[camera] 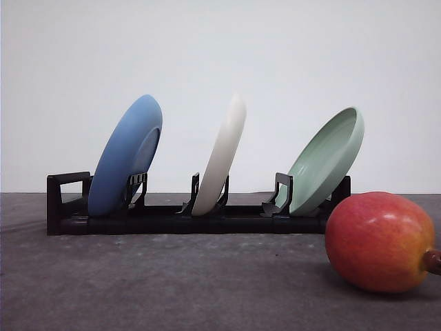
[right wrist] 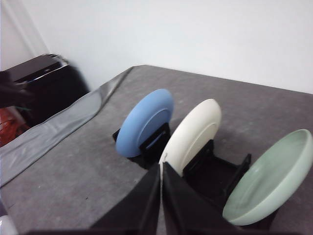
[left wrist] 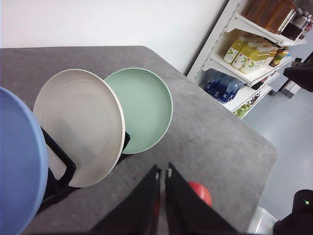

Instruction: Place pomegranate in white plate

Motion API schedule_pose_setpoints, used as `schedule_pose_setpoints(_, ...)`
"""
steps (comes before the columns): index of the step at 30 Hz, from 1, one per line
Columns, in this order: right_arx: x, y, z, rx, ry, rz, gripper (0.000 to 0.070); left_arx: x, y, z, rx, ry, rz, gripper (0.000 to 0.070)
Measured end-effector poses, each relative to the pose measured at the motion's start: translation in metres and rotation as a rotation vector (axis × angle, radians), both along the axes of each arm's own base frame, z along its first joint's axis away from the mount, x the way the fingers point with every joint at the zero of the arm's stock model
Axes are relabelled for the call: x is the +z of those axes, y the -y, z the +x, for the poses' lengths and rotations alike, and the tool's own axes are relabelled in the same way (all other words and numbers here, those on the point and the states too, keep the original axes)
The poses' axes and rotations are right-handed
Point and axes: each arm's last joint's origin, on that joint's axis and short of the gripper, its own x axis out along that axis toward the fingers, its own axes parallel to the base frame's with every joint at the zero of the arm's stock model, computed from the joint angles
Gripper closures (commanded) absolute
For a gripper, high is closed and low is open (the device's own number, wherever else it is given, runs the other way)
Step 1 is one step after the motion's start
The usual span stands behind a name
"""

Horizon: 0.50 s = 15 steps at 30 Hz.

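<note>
Grey table [camera: 172,289]: rack [camera: 186,219] holds white plate [camera: 222,157]; pomegranate [camera: 380,241] beside; both tools seemingly clenched.

Matt white plate [camera: 222,157], smooth pomegranate [camera: 379,241]

In the left wrist view the left gripper [left wrist: 163,172] shows as two flat black fingers [left wrist: 142,203] with a matte finish. Each is broad at its base and tapers to a narrow, squared-off tip, so each has a wedge-shaped outline. The inner edges are straight, and the tip edges catch the light as pale lines. In the right wrist view the right gripper [right wrist: 161,166] has the same build: two matte black wedge-shaped fingers [right wrist: 183,210] with straight inner faces and narrow tips. No cables, screws or markings can be made out on either pair.
</note>
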Motion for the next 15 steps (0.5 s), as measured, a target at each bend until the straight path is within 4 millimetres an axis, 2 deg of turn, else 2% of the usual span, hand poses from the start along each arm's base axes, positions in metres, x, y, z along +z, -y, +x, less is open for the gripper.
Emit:
schedule_pose_setpoints(3, 0.0003, -0.0009, -0.0008, 0.007, 0.004, -0.002, 0.0684, 0.0002, 0.0001, 0.0004, -0.002, 0.007, 0.002, 0.0695)
schedule_pose_setpoints(5, 0.0003, -0.0016, -0.0010, 0.012, 0.005, -0.002, 0.0607, 0.0003, 0.0001, 0.0003, -0.002, 0.010, 0.003, 0.0631)
schedule_pose_setpoints(6, 0.0003, -0.0019, -0.0011, 0.015, 0.005, -0.002, 0.0526, 0.0002, 0.0001, 0.0004, -0.002, 0.010, 0.004, 0.0572)
schedule_pose_setpoints(9, 0.0002, -0.0036, -0.0007, 0.028, 0.006, -0.003, 0.0204, 0.0002, 0.0001, 0.0004, -0.002, 0.010, 0.004, 0.0319)
schedule_pose_setpoints(10, 0.0003, -0.0043, -0.0006, 0.033, 0.006, -0.003, 0.0130, 0.0002, 0.0001, 0.0004, -0.002, 0.010, 0.004, 0.0237)
schedule_pose_setpoints(11, 0.0001, -0.0050, -0.0004, 0.039, 0.005, -0.003, 0.0082, 0.0001, 0.0001, 0.0005, -0.002, 0.010, 0.004, 0.0184)
schedule_pose_setpoints(12, -0.0001, -0.0056, 0.0000, 0.043, 0.002, -0.003, 0.0070, -0.0001, 0.0002, 0.0009, -0.002, 0.008, 0.004, 0.0148)
schedule_pose_setpoints(15, -0.0007, -0.0068, 0.0011, 0.052, -0.003, -0.003, 0.0070, -0.0018, 0.0006, 0.0037, -0.002, -0.002, 0.006, 0.0143)
